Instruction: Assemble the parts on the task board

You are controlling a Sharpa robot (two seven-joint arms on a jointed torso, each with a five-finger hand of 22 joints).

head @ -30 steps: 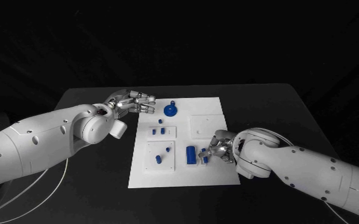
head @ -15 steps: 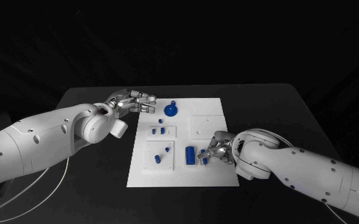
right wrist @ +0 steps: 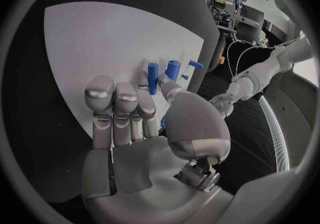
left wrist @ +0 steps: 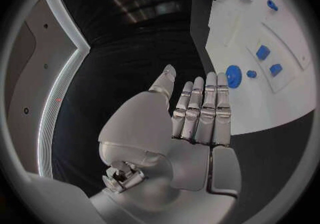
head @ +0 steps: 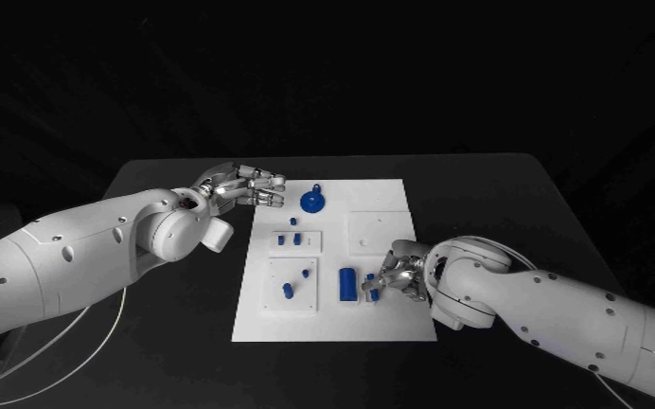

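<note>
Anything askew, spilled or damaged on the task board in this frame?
Nothing stands out. The task board lies flat and intact on the table, its blue parts all on it, none spilled off. The right hand works at its near right side; the left hand waits beside its far left edge.

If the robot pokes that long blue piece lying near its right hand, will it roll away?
The long blue piece looks like a cylinder lying on its side on the white task board, so it would probably roll sideways. It seems small, stiff and light.

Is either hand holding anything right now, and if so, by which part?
The left hand holds nothing, fingers straight beside the task board. The right hand is down at a small blue part; a grip cannot be told.
</note>
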